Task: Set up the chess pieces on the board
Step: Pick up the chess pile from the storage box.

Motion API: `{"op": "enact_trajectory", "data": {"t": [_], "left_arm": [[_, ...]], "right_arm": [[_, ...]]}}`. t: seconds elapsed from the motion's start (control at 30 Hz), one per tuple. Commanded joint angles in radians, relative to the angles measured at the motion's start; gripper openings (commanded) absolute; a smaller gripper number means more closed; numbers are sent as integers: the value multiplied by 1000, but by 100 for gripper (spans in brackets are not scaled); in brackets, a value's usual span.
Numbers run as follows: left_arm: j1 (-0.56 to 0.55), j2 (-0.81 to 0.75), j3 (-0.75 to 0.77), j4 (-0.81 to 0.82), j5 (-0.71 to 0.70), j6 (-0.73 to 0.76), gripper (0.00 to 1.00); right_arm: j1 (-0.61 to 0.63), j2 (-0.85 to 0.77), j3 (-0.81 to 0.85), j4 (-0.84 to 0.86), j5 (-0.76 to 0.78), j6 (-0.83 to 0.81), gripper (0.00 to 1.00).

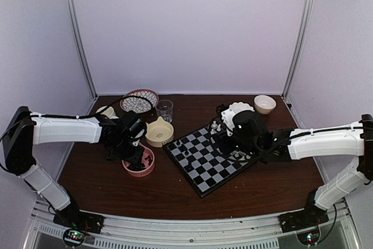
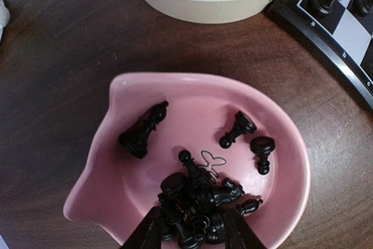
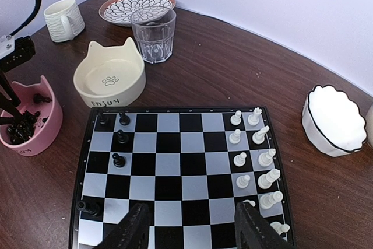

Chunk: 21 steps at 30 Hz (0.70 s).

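Several black chess pieces (image 2: 192, 202) lie heaped in a pink bowl (image 2: 105, 144), with three more loose nearer its far side. My left gripper (image 2: 192, 231) is down in the bowl, its open fingers straddling the heap; in the top view it sits over the bowl (image 1: 135, 157). The board (image 3: 169, 164) carries a few black pieces (image 3: 119, 138) along its left side and white chessmen (image 3: 256, 155) on its right. My right gripper (image 3: 189, 228) hovers open and empty above the board's near edge.
A cream cat-ear bowl (image 3: 109, 77) stands between the pink bowl and the board. Behind it are a glass (image 3: 153, 34), a patterned plate (image 3: 137, 5) and a white mug (image 3: 63, 18). A white scalloped bowl (image 3: 333, 121) sits right of the board.
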Motion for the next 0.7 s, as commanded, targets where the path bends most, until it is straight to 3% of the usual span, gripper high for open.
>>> {"op": "enact_trajectory", "data": {"t": [0.0, 0.37, 0.67], "left_arm": [[5, -42, -46, -3, 65, -46, 39], [5, 42, -39, -10, 70, -56, 37], [5, 29, -34, -29, 31, -70, 14]], "right_arm": [[2, -22, -11, 26, -9, 10, 53], [3, -35, -17, 31, -13, 9, 53], [3, -34, -15, 33, -23, 12, 53]]}}
